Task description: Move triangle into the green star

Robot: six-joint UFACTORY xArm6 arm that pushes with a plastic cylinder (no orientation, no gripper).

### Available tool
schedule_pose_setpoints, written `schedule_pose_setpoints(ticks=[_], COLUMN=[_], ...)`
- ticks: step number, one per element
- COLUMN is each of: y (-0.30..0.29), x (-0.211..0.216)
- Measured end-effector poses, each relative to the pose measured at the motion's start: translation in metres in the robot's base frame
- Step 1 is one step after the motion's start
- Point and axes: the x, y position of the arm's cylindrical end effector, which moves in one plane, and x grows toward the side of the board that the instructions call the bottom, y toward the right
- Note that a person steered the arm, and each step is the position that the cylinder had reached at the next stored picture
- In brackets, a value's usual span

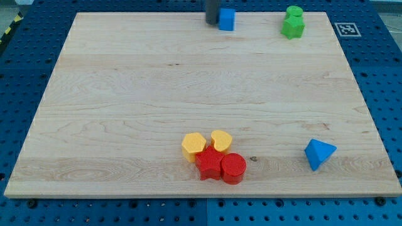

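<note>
A blue triangle [319,154] lies near the board's bottom right. A green star [293,27] sits at the top right, with a green round block [293,12] touching it just above. My tip [211,22] is at the view's top centre, right next to the left side of a blue cube [227,19]. The tip is far from the triangle and well left of the green star.
At the bottom centre a cluster stands together: a yellow hexagon [193,145], a yellow heart [220,140], a red star [209,164] and a red cylinder [233,167]. The wooden board [125,94] lies on a blue pegboard; a marker tag [347,29] is at the top right.
</note>
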Motion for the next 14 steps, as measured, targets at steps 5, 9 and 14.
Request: schedule_pose_setpoints(ticks=[5, 9, 14], y=[0.09, 0.115, 0.194], x=[0.016, 0.213, 0.372])
